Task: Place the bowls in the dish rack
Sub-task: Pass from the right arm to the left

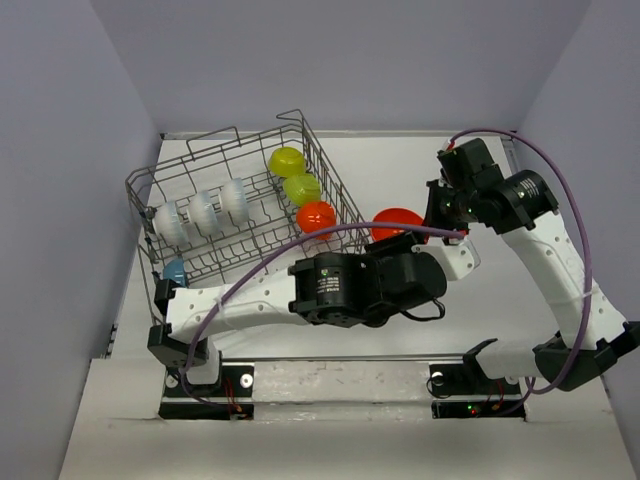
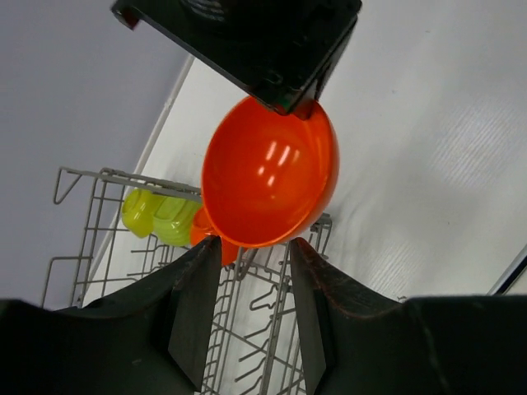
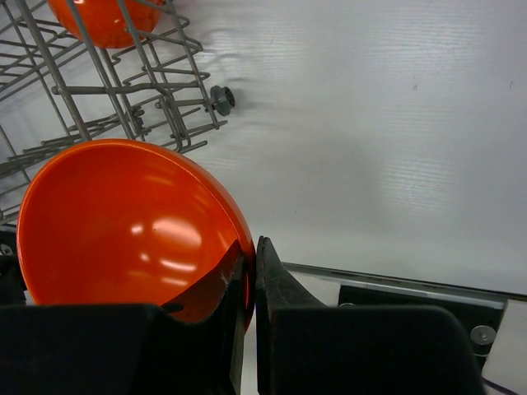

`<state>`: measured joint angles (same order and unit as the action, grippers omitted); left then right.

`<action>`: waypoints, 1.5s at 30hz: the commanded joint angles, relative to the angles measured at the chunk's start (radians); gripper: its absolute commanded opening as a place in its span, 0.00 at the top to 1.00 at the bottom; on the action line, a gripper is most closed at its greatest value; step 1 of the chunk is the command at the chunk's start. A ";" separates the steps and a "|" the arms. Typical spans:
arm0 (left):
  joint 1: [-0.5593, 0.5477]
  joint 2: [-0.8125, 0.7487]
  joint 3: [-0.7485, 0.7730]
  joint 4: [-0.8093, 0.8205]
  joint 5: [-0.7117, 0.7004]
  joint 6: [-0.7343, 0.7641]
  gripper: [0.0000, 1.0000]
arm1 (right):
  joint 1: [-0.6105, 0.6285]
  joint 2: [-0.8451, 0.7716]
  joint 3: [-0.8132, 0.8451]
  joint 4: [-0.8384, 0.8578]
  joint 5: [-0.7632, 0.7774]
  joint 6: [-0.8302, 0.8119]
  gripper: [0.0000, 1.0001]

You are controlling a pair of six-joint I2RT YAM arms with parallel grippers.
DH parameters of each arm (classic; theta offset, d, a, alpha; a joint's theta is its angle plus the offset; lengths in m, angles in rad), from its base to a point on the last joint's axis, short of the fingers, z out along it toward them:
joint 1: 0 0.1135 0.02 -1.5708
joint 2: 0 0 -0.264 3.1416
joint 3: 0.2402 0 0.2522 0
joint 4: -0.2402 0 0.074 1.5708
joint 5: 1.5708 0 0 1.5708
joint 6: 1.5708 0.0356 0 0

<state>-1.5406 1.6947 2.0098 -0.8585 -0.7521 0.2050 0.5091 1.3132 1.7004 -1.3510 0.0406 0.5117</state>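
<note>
At left the dish rack point(image 1: 185, 155) held three white bowls point(image 1: 205, 212), two yellow-green bowls point(image 1: 290, 162) and one orange-red bowl point(image 1: 316, 215); the left gripper point(image 2: 251, 304) stood open and empty by a second orange-red bowl point(image 1: 395, 222), not yet loaded, just right of the rack, its rim pinched in the right gripper point(image 3: 249, 255).

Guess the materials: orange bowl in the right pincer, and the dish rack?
Orange bowl: probably plastic, possibly glazed ceramic; glossy, with sharp highlights and even colour. Dish rack: grey metal wire, dull sheen; thin bent rods. Coating unclear.
</note>
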 commanded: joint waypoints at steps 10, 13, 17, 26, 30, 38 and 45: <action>0.046 0.091 0.122 -0.083 0.216 0.117 0.48 | -0.006 0.004 0.021 0.023 -0.031 -0.021 0.99; 0.048 0.097 0.125 -0.085 0.255 0.128 0.48 | -0.006 0.006 0.021 0.026 -0.031 -0.024 0.99; 0.054 0.095 0.107 -0.091 0.289 0.128 0.48 | -0.006 0.004 0.008 0.032 -0.031 -0.029 0.99; 0.100 0.111 0.072 -0.096 0.274 0.119 0.48 | -0.006 -0.009 -0.030 0.049 -0.071 -0.038 0.99; 0.114 0.120 0.066 -0.099 0.243 0.111 0.48 | -0.006 -0.019 -0.041 0.049 -0.077 -0.039 0.99; 0.149 0.108 0.058 -0.088 0.229 0.128 0.48 | -0.006 -0.026 -0.041 0.038 -0.065 -0.041 0.99; 0.168 0.123 0.046 -0.083 0.295 0.140 0.49 | -0.006 -0.019 -0.021 0.036 -0.058 -0.041 0.99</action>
<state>-1.3914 1.8202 2.0708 -0.9405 -0.4690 0.3138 0.5030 1.3212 1.6409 -1.3182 0.0002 0.4896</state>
